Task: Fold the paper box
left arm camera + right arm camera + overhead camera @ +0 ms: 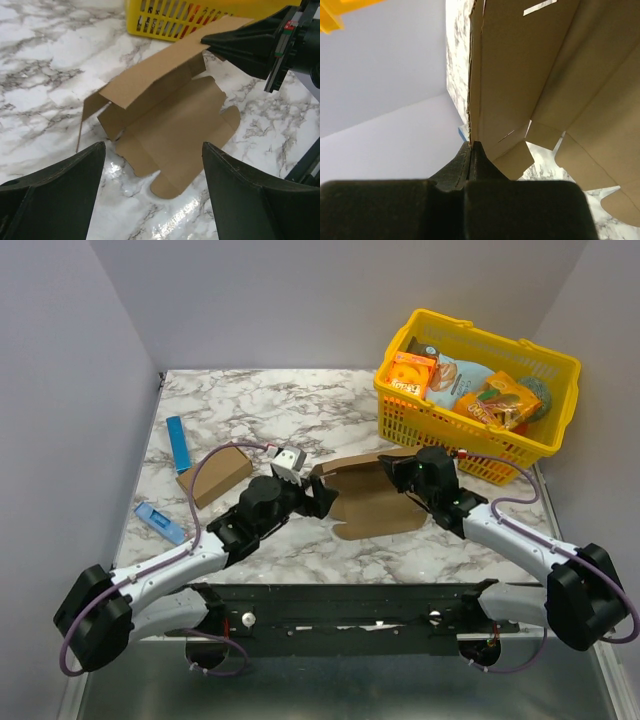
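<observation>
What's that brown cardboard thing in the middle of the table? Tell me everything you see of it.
The paper box is plain brown unprinted cardboard, a die-cut sheet with rounded tabs, notches and creases, only partly folded. Most of it lies flat on the marble table, near the yellow basket. One long panel stands raised along a crease, its edge pinched by the shut right tool. The open left tool hovers close, not touching.

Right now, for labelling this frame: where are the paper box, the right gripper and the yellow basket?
paper box [170, 127]: left wrist view, its flat middle panel.
right gripper [471, 150]: right wrist view, fingertips shut on the box's raised panel.
yellow basket [452, 427]: top view, its near wall.
</observation>
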Robot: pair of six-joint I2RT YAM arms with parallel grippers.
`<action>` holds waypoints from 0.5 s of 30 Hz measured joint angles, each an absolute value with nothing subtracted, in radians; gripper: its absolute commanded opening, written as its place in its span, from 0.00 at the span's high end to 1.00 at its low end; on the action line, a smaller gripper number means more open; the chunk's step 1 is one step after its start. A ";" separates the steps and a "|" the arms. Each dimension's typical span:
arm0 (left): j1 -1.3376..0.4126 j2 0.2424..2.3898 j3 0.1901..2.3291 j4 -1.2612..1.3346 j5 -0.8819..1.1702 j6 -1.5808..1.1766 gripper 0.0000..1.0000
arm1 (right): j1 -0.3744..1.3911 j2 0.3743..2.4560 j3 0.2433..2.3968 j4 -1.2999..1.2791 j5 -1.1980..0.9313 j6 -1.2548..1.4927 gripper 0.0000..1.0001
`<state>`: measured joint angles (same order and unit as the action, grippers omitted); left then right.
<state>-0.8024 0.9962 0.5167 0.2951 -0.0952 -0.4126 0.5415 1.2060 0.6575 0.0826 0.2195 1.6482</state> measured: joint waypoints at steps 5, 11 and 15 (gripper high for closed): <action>-0.803 1.111 0.550 0.298 -0.047 -0.530 0.20 | 0.542 1.222 0.633 0.125 0.250 1.653 0.99; -0.802 1.227 0.550 0.333 -0.033 -0.619 0.20 | 0.542 1.227 0.620 0.125 0.288 1.677 0.99; -0.802 1.347 0.566 0.376 -0.033 -0.641 0.23 | 0.542 1.235 0.622 0.101 0.303 1.703 0.99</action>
